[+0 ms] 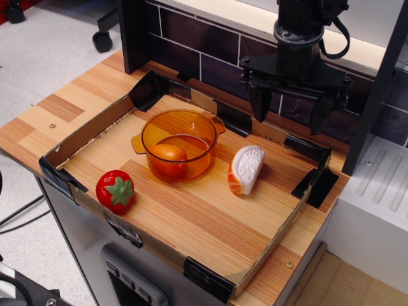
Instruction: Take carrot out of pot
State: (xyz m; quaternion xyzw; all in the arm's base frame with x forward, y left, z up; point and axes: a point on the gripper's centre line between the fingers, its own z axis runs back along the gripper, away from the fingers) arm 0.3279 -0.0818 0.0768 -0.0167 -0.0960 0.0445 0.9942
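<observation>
Amber plastic, see-through: the pot (pixel 179 145) sits in a shallow cardboard tray (pixel 86 132), and the carrot (pixel 168 156) lies inside it, toward its near-left wall. Above and behind the pot to the right, the gripper (pixel 291 106) hangs wide open, holding nothing.

Translucent amber plastic pot (pixel 179 144), glossy, smooth walls with highlights. Smooth orange plastic carrot (pixel 169 158) inside, slight sheen. Glossy red plastic strawberry (pixel 115 190), matt-looking green leaves. Orange-and-white slice (pixel 246 169), plastic, white face faintly textured, hard to tell at this resolution. Wood-grain tabletop (pixel 204 217), satin laminate look, striped light and darker planks. Raw brown cardboard rim (pixel 86 132), matt, rough torn edges, corners bound in black tape (pixel 149 90), semi-gloss. Matt black gripper (pixel 291 109), probably plastic or coated metal. Dark glossy tile backsplash (pixel 191 38), pale grout.
</observation>
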